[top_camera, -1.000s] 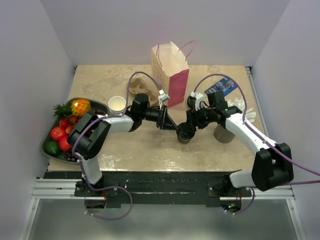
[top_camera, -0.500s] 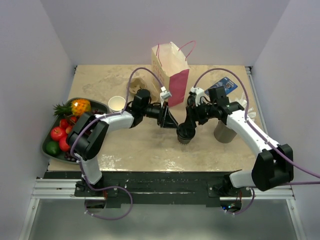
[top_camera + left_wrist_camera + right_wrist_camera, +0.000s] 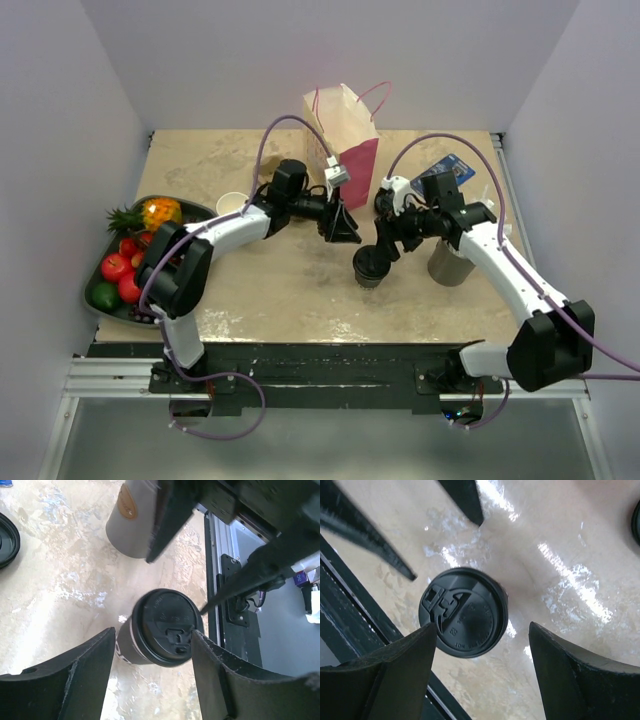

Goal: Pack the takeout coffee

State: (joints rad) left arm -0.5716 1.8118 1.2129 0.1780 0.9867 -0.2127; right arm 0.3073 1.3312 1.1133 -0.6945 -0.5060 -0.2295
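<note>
The takeout coffee (image 3: 368,267) stands upright on the marble table, with a dark wall and a round black lid (image 3: 167,627). My left gripper (image 3: 343,226) hovers up and to the left of it, jaws open, with nothing between them. In the left wrist view the cup shows just beyond the spread fingertips of that gripper (image 3: 152,635). My right gripper (image 3: 386,247) hangs open just above and to the right of the cup. In the right wrist view the lid (image 3: 463,612) lies below the gap of this gripper (image 3: 482,628), nearer its left finger and apart from both.
A pink and white paper bag (image 3: 341,135) stands behind the grippers. A grey cup (image 3: 448,263) stands right of the coffee, a white lidless cup (image 3: 232,204) to the left. The fruit tray's rim (image 3: 92,303) lies at the far left, a blue packet (image 3: 445,172) at the back right.
Both grippers have widened and drawn away from the coffee. The left one has moved up and back toward the bag; the right one has lifted slightly. The cup stays put.
</note>
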